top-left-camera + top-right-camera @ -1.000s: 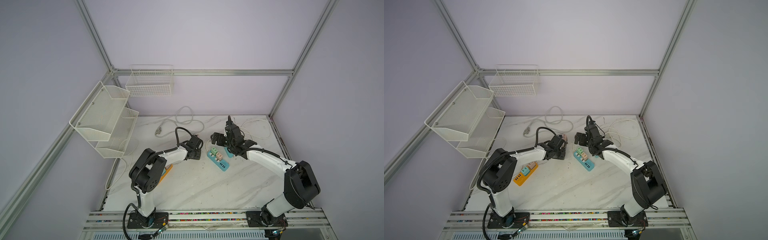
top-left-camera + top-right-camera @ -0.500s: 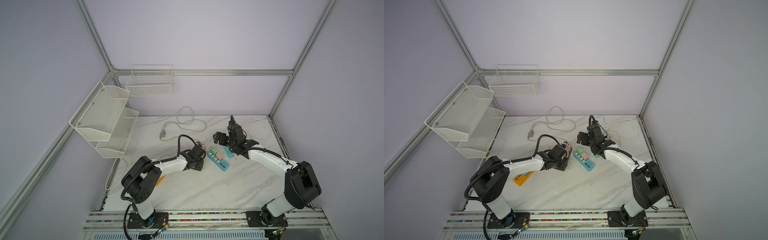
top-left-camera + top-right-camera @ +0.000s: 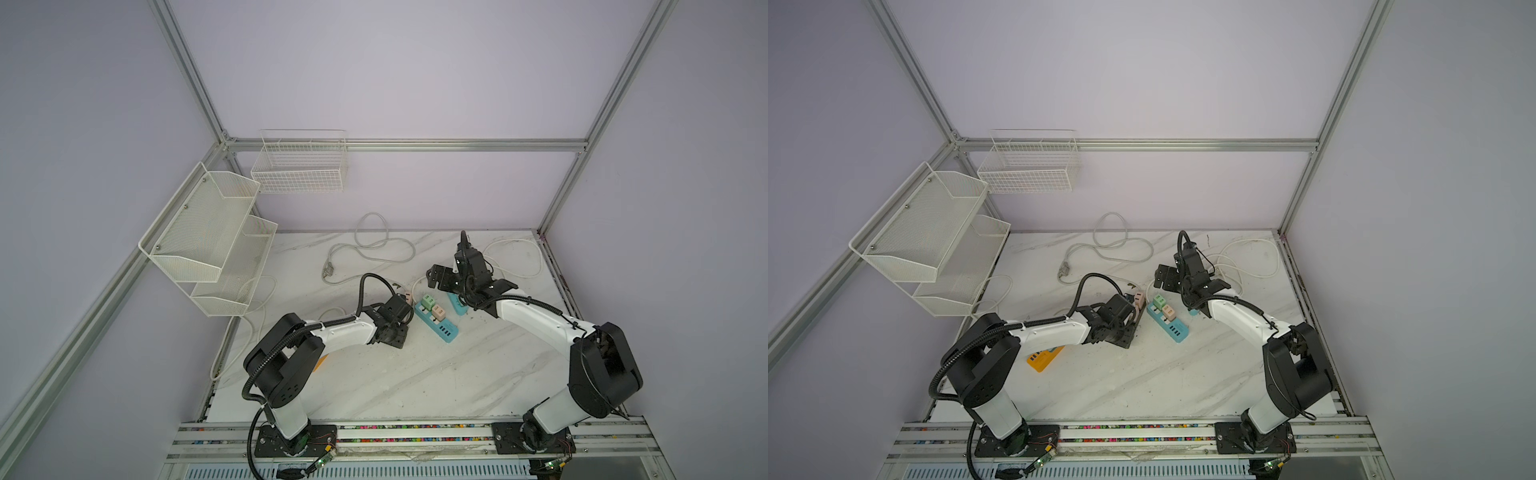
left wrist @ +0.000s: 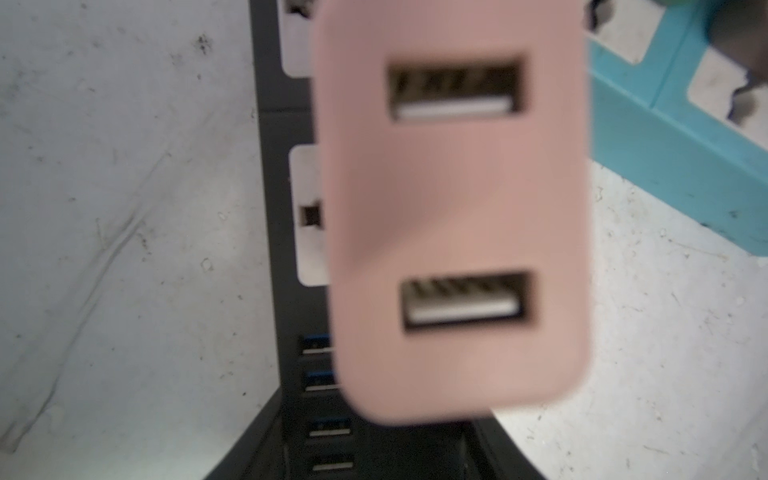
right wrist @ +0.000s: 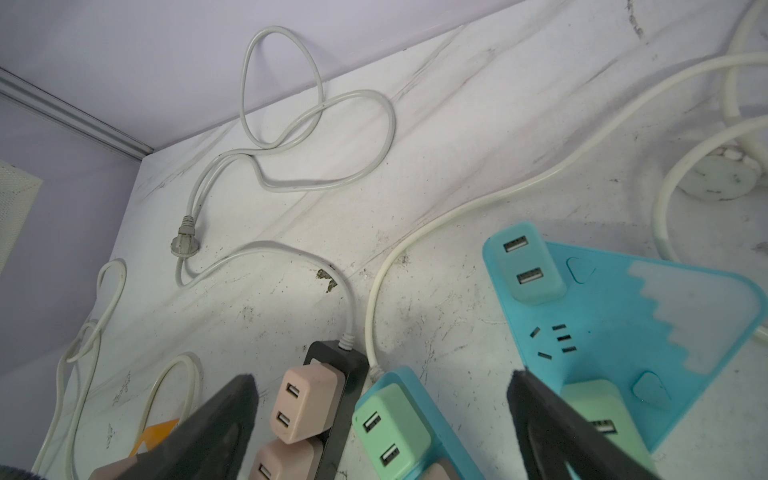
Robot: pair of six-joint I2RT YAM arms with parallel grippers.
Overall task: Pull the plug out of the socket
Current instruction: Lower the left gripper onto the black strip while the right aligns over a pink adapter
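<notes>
Left gripper (image 3: 401, 316) is hanging over the black strip (image 4: 270, 174), its camera filling with the pink plug (image 4: 453, 216). Jaws are showing at the bottom edge, about half open, but cannot tell whether they are gripping. Plug is sitting on or just above the strip's sockets, prongs hidden. Judging this the pulling step; next move is calling for a firm hold and straight lift. Right gripper (image 5: 382, 380) is hovering, jaws spread wide, over the blue strip (image 3: 444, 332) crowding just beside. Bare table (image 3: 415, 374) is lying open toward the near edge.

2-tier mesh shelf (image 3: 199, 232) left wall; wire basket (image 3: 299, 174) back wall; orange block (image 3: 1042, 359), perhaps power strip.
</notes>
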